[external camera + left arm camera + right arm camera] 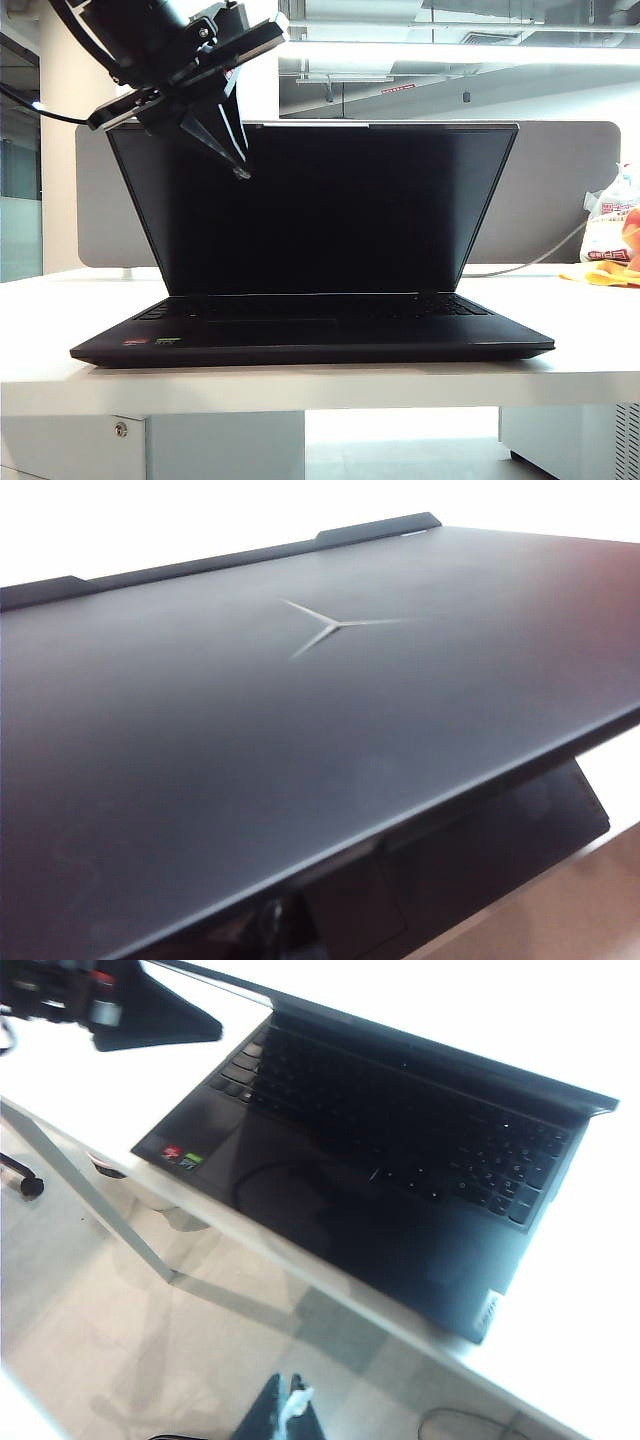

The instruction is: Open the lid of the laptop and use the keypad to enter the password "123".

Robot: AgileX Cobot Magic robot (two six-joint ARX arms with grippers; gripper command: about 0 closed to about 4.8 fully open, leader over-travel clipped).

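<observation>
White table (pixel 590 345), laptop (pixel 310 335) sits near its front edge, roughly centred. Behind it a grey fabric divider (pixel 560 190), then open office ceiling with strip lights and ducting; a white cable (pixel 540 262) runs off the laptop's right side, and a plastic bag with orange stuff (pixel 612 240) lies at the far right of the table. Under the table in the right wrist view: pale glossy floor, a table leg. Laptop's long axis runs left-right across the exterior view, front edge toward that camera, hinge toward the divider. Lid (pixel 315 205) is up, leaning slightly back past vertical, screen dark and facing the exterior camera; the star logo (pixel 335 625) on its back faces my left wrist camera, motion-blurred. Keypad (pixel 515 1165) is at the right-hand end of the keyboard, nothing on it. Red and green stickers (pixel 182 1154) on the left palm rest. My left gripper (pixel 232 150) hangs at the lid's top-left corner in the exterior view, fingers pinched together pointing down, holding nothing, tips in front of the screen, contact not clear. My right gripper (pixel 285 1415): only dark finger tips at the edge of its wrist view, above the floor in front of the table, well off the laptop; fully shut, holding nothing.
</observation>
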